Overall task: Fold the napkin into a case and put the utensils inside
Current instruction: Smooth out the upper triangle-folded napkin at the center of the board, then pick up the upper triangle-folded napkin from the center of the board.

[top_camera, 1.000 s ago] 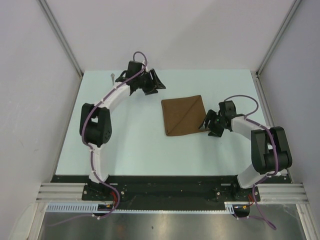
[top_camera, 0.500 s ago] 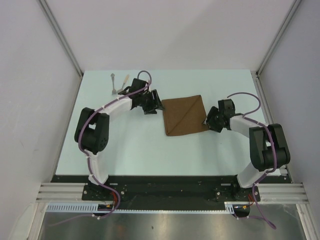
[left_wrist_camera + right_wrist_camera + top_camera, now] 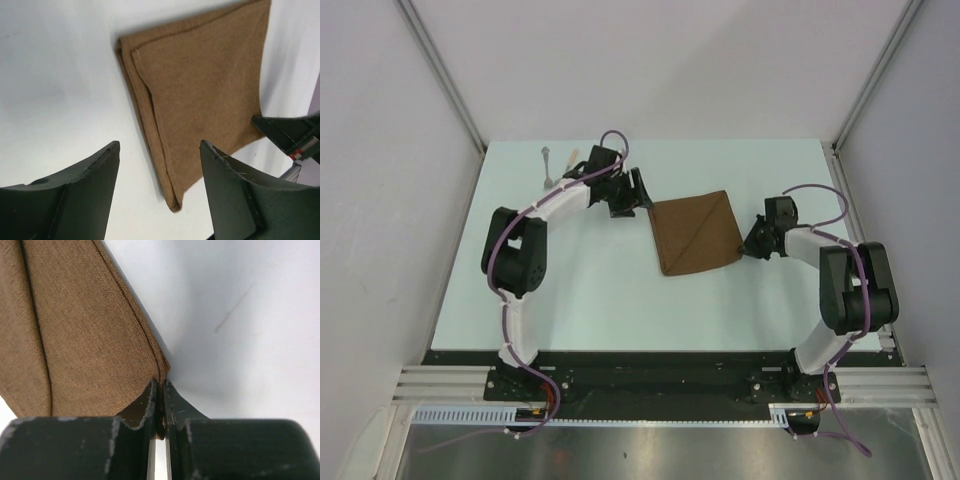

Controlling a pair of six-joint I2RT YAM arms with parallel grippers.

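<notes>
While 1 folded napkin (image 3: 697,233) lies mid-table (image 3: 620,290), we see our right gripper (image 3: 161,390) clamped on its right corner, our left gripper (image 3: 159,150) spread wide just beside its left edge, and 2 utensils (image 3: 547,165) lying side by side far left, well apart from it.

Left pincer (image 3: 159,147) agape, right pincer (image 3: 161,386) clamped.

My left gripper (image 3: 638,196) hangs with jaws spread just beside the left edge of the folded brown cloth napkin (image 3: 698,232). The bare pale table (image 3: 610,295) nearer my bases is open. My right gripper (image 3: 752,243) takes up the napkin's right corner (pinching the edge there). Two slim utensils (image 3: 558,163) lie far-left, beyond my left arm (image 3: 555,205)
</notes>
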